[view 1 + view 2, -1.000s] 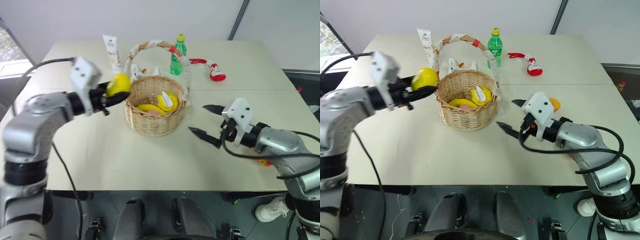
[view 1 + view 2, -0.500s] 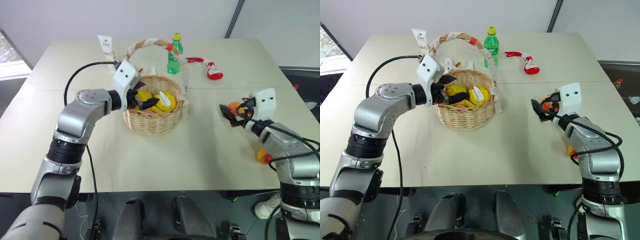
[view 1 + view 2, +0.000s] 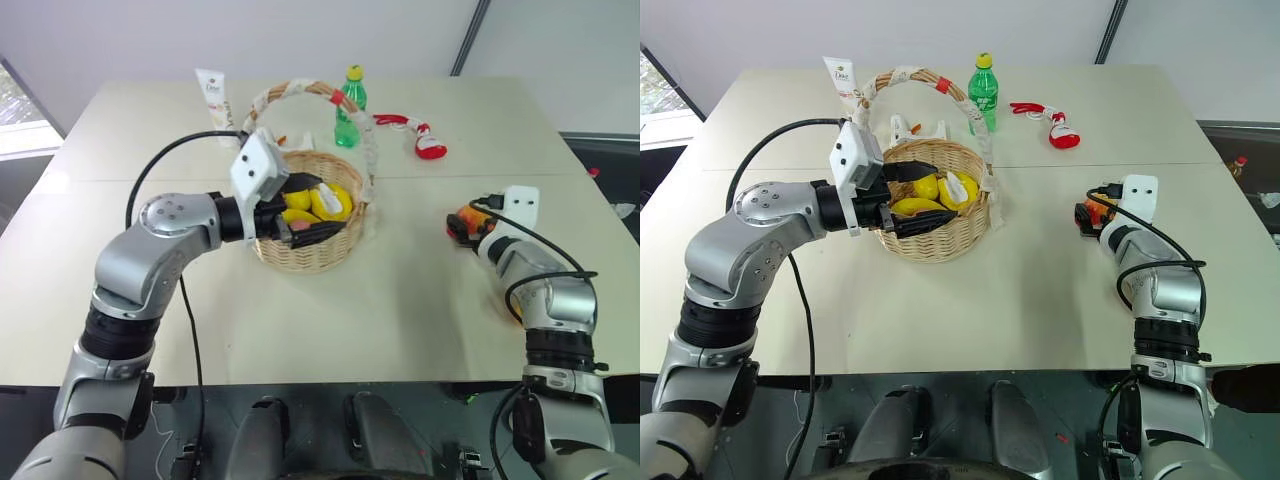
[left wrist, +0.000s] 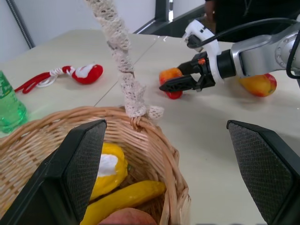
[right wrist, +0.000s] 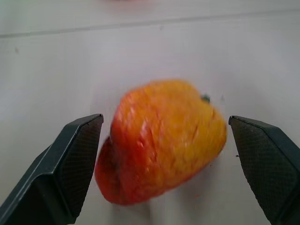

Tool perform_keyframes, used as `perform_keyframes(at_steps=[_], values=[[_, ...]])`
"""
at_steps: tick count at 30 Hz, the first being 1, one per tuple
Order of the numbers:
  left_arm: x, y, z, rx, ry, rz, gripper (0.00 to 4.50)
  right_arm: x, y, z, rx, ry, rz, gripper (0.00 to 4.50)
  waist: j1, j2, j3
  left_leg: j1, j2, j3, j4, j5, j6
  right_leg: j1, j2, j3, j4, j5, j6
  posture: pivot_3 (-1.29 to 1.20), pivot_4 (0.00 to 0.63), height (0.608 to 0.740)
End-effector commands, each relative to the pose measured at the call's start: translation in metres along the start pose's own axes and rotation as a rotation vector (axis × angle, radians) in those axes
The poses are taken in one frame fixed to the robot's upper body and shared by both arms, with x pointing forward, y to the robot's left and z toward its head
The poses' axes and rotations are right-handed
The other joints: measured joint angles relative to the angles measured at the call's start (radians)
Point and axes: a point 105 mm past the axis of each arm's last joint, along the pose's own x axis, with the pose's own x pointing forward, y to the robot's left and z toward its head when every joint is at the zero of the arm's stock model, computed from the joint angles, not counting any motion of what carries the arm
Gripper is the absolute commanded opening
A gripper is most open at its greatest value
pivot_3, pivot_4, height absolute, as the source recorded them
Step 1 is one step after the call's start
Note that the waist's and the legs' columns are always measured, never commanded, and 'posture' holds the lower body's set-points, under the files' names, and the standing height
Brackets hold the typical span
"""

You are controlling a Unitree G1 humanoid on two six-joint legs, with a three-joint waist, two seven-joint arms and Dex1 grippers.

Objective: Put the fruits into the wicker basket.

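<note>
The right gripper (image 5: 159, 154), at the right of the head views, stands spread wide and holds nothing. Its fingers flank a red-orange mango-like fruit (image 5: 161, 143) on the table (image 3: 400, 310) without touching it. Judged by its glossy skin, the fruit is light, rigid and slippery; take hold across the short axis at the widest part. A second mango-like fruit (image 4: 257, 84) lies just beside the right forearm, nearer the table edge.

The left gripper (image 3: 908, 198), centre left of the head views, is released and empty, its fingers reaching over the rim of the wicker basket (image 3: 310, 255). Yellow fruits (image 3: 318, 203) already lie inside it. The basket's cloth-wrapped handle (image 3: 300, 92) arches above the opening and may obstruct an approach from the side; the left arm also occupies the near rim.

Farther back, toward the upper frame, stand a green bottle (image 3: 349, 107), a white tube (image 3: 217, 96) and a red-and-white curved object (image 3: 420, 138), all well apart from the remaining fruits.
</note>
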Motion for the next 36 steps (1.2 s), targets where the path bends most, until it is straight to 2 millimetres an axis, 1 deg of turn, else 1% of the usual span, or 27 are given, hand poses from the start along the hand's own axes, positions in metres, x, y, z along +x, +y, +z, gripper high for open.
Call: perform_keyframes(at_steps=[1,2,4,5,7,8,10,11,12,14,15,16,17,18,19,20,21,23,24,26,28,30,32,35,36], values=[[-0.006,-0.006,0.012,0.031,-0.038,-0.007,4.5,0.002,0.002,0.016,0.013,-0.06,0.002,3.65,-0.002,0.0,0.0,0.0,0.0,0.0,0.0,0.0,0.0,0.0,0.0,0.0,0.0,0.0,0.0,0.0,0.15,0.74],[-0.006,-0.006,0.012,0.03,-0.034,-0.002,4.5,0.002,0.003,0.017,0.01,-0.066,0.009,3.05,-0.002,0.0,0.0,0.0,0.0,0.0,0.0,0.0,0.0,0.0,0.0,0.0,0.0,0.0,0.0,0.0,0.15,0.74],[-0.007,-0.006,0.012,0.029,-0.035,0.001,4.5,0.001,0.006,0.02,-0.013,-0.085,0.022,2.38,-0.001,0.0,0.0,0.001,0.0,0.0,0.0,0.0,0.0,0.0,0.001,0.0,0.0,0.0,0.0,0.0,0.15,0.74],[-0.008,-0.006,0.013,0.028,-0.038,0.001,4.5,-0.001,0.008,0.023,-0.025,-0.097,0.03,2.13,-0.001,0.0,0.0,0.001,0.0,0.0,0.0,0.0,0.0,0.001,0.001,0.0,0.0,0.0,0.0,0.0,0.15,0.74],[-0.009,-0.006,0.014,0.026,-0.043,0.0,4.5,-0.004,0.01,0.028,-0.056,-0.116,0.04,2.08,-0.001,0.0,0.0,0.001,0.0,0.0,0.0,0.0,0.0,0.001,0.001,0.0,0.0,0.0,0.0,0.0,0.15,0.74],[-0.013,-0.005,0.014,0.026,-0.052,0.002,4.5,-0.009,0.013,0.034,-0.105,-0.138,0.062,2.08,-0.001,0.0,0.0,0.001,0.0,0.0,0.0,0.0,0.0,0.001,0.001,0.0,0.0,0.0,0.0,0.0,0.15,0.74],[-0.024,0.0,0.013,0.018,-0.069,0.034,4.5,-0.023,0.025,0.044,-0.231,-0.179,0.135,2.08,-0.001,0.001,0.0,0.001,0.0,0.0,0.0,0.0,0.0,0.0,0.001,0.0,0.0,0.0,0.0,0.0,0.15,0.74],[-0.031,0.005,0.013,0.007,-0.078,0.062,4.5,-0.033,0.034,0.049,-0.306,-0.204,0.197,2.08,-0.001,0.001,0.001,0.0,0.0,-0.001,-0.001,0.0,0.0,0.0,0.001,0.0,0.0,0.0,0.0,0.0,0.15,0.74],[-0.035,0.009,0.012,-0.001,-0.082,0.081,4.5,-0.039,0.041,0.051,-0.351,-0.217,0.239,2.08,-0.001,0.001,0.001,0.0,0.0,-0.001,-0.001,0.0,0.0,0.0,0.001,0.0,0.0,0.0,0.0,0.0,0.15,0.74],[-0.057,0.023,0.006,-0.046,-0.093,0.153,4.5,-0.068,0.072,0.054,-0.488,-0.266,0.448,2.08,-0.001,0.001,0.001,0.0,0.001,-0.001,-0.001,0.0,0.0,0.0,0.001,0.0,0.0,0.0,0.0,0.0,0.15,0.74],[-0.068,0.029,0.002,-0.057,-0.092,0.186,4.5,-0.084,0.088,0.056,-0.526,-0.29,0.558,2.08,-0.003,0.001,0.001,0.0,0.001,-0.001,-0.001,0.0,0.0,0.0,0.001,0.0,0.0,0.0,0.0,0.0,0.15,0.74],[-0.075,0.032,0.0,-0.063,-0.091,0.207,4.5,-0.095,0.099,0.056,-0.548,-0.304,0.63,2.08,-0.007,0.001,0.001,0.001,0.001,-0.001,-0.001,0.0,0.0,0.0,0.001,0.0,-0.001,0.0,0.0,0.0,0.15,0.74],[-0.082,0.034,-0.002,-0.065,-0.094,0.22,4.5,-0.106,0.111,0.058,-0.549,-0.322,0.709,2.08,-0.011,0.001,0.001,0.001,0.001,-0.001,-0.001,0.0,0.0,0.0,0.002,0.0,-0.001,0.0,0.0,0.0,0.15,0.74],[-0.089,0.036,-0.006,-0.08,-0.089,0.233,4.5,-0.118,0.128,0.058,-0.54,-0.333,0.81,2.08,-0.014,0.001,0.001,0.002,0.002,-0.002,-0.001,0.0,0.0,0.001,0.002,-0.001,-0.001,0.0,0.0,0.0,0.15,0.74],[-0.094,0.037,-0.009,-0.091,-0.086,0.24,4.5,-0.126,0.139,0.058,-0.534,-0.337,0.875,2.08,-0.016,0.001,0.001,0.002,0.002,-0.002,0.0,0.0,0.0,0.002,0.002,-0.001,-0.001,0.0,0.0,0.0,0.15,0.74],[-0.099,0.039,-0.014,-0.092,-0.069,0.255,4.5,-0.135,0.157,0.058,-0.534,-0.348,0.958,2.08,-0.018,0.001,0.001,0.003,0.002,-0.002,0.0,0.0,0.0,0.003,0.001,-0.001,-0.001,0.0,0.0,0.0,0.15,0.74],[-0.102,0.04,-0.018,-0.09,-0.056,0.264,4.5,-0.139,0.168,0.058,-0.536,-0.352,1.005,2.08,-0.022,0.001,0.001,0.003,0.002,-0.003,0.0,0.0,0.0,0.003,0.001,-0.001,-0.001,0.0,0.0,0.0,0.15,0.74],[-0.104,0.041,-0.019,-0.087,-0.056,0.281,4.5,-0.136,0.191,0.063,-0.526,-0.384,1.03,2.08,-0.024,0.001,0.001,0.003,0.002,-0.003,0.001,0.0,0.0,0.003,0.001,-0.001,0.0,0.0,0.0,0.0,0.15,0.74],[-0.104,0.042,-0.018,-0.089,-0.062,0.282,4.5,-0.134,0.197,0.066,-0.521,-0.391,1.029,2.08,-0.023,0.001,0.001,0.003,0.002,-0.003,0.001,0.0,0.0,0.003,0.001,-0.002,0.0,0.0,0.0,0.0,0.15,0.74],[-0.102,0.038,-0.014,-0.089,-0.08,0.269,4.5,-0.123,0.216,0.073,-0.507,-0.41,1.006,2.08,-0.021,0.0,0.001,0.003,0.002,-0.004,0.001,0.0,0.0,0.003,0.0,-0.002,0.0,0.0,0.0,0.0,0.15,0.74],[-0.097,0.033,-0.012,-0.087,-0.102,0.256,4.5,-0.105,0.232,0.082,-0.461,-0.414,0.938,2.08,-0.022,0.0,0.001,0.002,0.002,-0.004,0.001,0.0,0.0,0.002,-0.001,-0.002,0.0,0.0,0.0,0.0,0.15,0.74],[-0.092,0.028,-0.01,-0.09,-0.118,0.249,4.5,-0.09,0.242,0.087,-0.439,-0.408,0.876,2.08,-0.021,0.0,0.001,0.002,0.002,-0.004,0.0,0.0,0.0,0.002,-0.001,-0.002,0.0,0.0,0.0,0.0,0.15,0.74],[-0.087,0.024,-0.009,-0.096,-0.131,0.243,4.5,-0.078,0.25,0.091,-0.433,-0.407,0.835,2.08,-0.019,0.0,0.001,0.001,0.002,-0.004,0.0,0.0,0.0,0.001,-0.002,-0.002,0.0,0.0,0.0,0.0,0.15,0.74],[-0.082,0.019,-0.009,-0.1,-0.138,0.239,4.5,-0.073,0.258,0.093,-0.42,-0.404,0.834,2.08,-0.017,0.0,0.001,0.0,0.002,-0.004,0.0,0.0,0.0,0.0,-0.003,-0.002,0.0,0.0,0.0,0.0,0.15,0.74],[-0.081,0.018,-0.008,-0.101,-0.144,0.236,4.5,-0.073,0.259,0.094,-0.42,-0.411,0.834,3.09,-0.018,0.0,0.001,-0.001,0.002,-0.004,0.0,0.0,0.0,0.0,-0.003,-0.002,0.0,0.0,0.0,0.0,0.15,0.74]])
